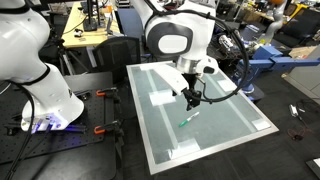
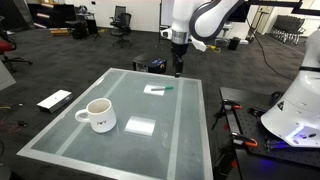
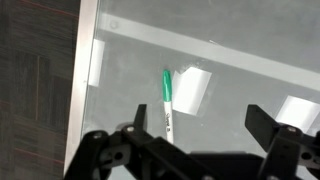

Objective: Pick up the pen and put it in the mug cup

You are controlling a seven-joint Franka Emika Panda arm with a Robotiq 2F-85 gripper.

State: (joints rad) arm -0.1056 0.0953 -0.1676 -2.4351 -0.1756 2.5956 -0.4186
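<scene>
- Holds nothing in the tool (image 3: 200,122); hangs above the bench (image 1: 235,105) with jaws spread wide.
- Finds the pen (image 3: 167,100) flat near a bench edge, well apart from the mug (image 2: 99,115) toward the opposite edge.
- Probably calls for a sideways shift first, with the pen lying off-centre beside one finger, long axis across the closing line.

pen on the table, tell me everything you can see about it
The pen is short and thin, with a green cap that looks like plastic and a whitish body bearing dark print too small to read. It lies flat on the glassy table, close beside a white rectangular patch, with its whitish end pointing toward the gripper. The gripper hangs above it, open, and does not appear to touch it. Only the table seems to touch the pen.
</scene>
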